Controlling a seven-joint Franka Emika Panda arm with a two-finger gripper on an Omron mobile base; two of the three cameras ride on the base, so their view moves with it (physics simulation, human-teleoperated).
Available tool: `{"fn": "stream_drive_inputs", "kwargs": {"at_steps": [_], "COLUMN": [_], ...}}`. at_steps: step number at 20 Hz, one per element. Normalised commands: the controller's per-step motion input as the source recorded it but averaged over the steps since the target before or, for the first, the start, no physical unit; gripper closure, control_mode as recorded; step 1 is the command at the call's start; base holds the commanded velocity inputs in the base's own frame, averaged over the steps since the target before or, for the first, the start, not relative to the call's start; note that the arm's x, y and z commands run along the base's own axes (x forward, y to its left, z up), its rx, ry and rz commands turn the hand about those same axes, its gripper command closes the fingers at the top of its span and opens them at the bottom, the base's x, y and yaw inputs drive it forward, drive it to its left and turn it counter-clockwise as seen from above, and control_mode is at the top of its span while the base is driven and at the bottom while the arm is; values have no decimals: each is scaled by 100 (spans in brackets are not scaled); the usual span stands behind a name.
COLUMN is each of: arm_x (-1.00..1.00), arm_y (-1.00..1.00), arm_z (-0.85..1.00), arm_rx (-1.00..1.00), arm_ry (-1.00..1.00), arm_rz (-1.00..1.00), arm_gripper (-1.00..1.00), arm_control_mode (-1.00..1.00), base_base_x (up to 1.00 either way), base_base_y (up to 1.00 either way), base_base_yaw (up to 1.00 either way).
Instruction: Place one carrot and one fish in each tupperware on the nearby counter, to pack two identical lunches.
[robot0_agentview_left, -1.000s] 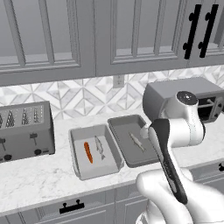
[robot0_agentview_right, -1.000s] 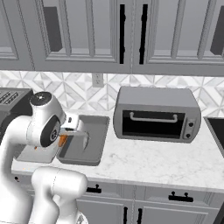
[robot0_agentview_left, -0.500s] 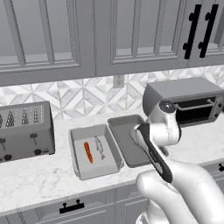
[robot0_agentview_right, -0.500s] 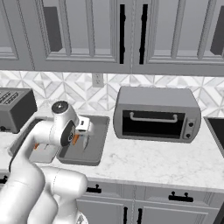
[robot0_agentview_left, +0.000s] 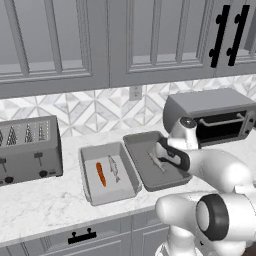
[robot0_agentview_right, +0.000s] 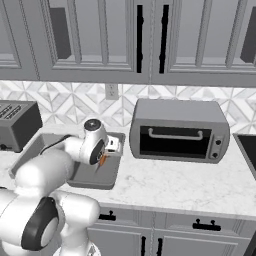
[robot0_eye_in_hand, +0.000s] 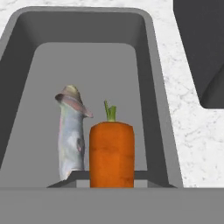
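In the hand view, a carrot (robot0_eye_in_hand: 111, 153) stands directly between the gripper's (robot0_eye_in_hand: 112, 178) finger tips at the bottom of the picture, its green stub pointing away from the camera. The jaws are closed to a narrow gap on the carrot and hold it. In the right base view the same carrot (robot0_agentview_right: 102, 160) shows as a small orange tip below the gripper (robot0_agentview_right: 106, 152), above the floor of the tray.

Just beside the held carrot, on its left in the hand view, a fish (robot0_eye_in_hand: 71, 135) lies on the floor of the right tupperware (robot0_eye_in_hand: 154, 87). Whether carrot and fish touch cannot be told. The tray walls rise on both sides of the two items. In the left base view this fish (robot0_agentview_left: 155, 162) lies near the middle of the right tupperware (robot0_agentview_left: 137, 150), partly behind the arm's wrist.

The left tupperware (robot0_agentview_left: 90, 185) sits just beside the right one on the counter (robot0_agentview_left: 40, 210). It contains a second carrot (robot0_agentview_left: 101, 174) and a second fish (robot0_agentview_left: 114, 168), lying side by side and roughly parallel, the carrot on the left.

Farther left on the counter, a toaster (robot0_agentview_left: 27, 150) stands well apart from the gripper. To the right of the trays, a toaster oven (robot0_agentview_right: 177, 131) stands against the patterned backsplash. Grey wall cabinets (robot0_agentview_right: 125, 40) with black handles hang above.
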Motion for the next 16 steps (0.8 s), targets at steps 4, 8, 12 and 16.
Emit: {"fn": "stream_drive_inputs", "kwargs": {"at_steps": [4,8,12,16], "arm_x": [23,14,-4,-77], "arm_y": [9,4,12,28], "arm_z": [-9,-6,0,29], "arm_rx": [0,0,0,0], "arm_ry": [0,1,1,0], "arm_rz": [0,0,-1,-2], "arm_gripper": [-100,-100,-100,-100], "arm_control_mode": [-100,-100,-100,-100], "base_base_x": [0,0,0,0], "base_base_y": [0,0,0,0], "base_base_yaw": [0,0,0,0]}}
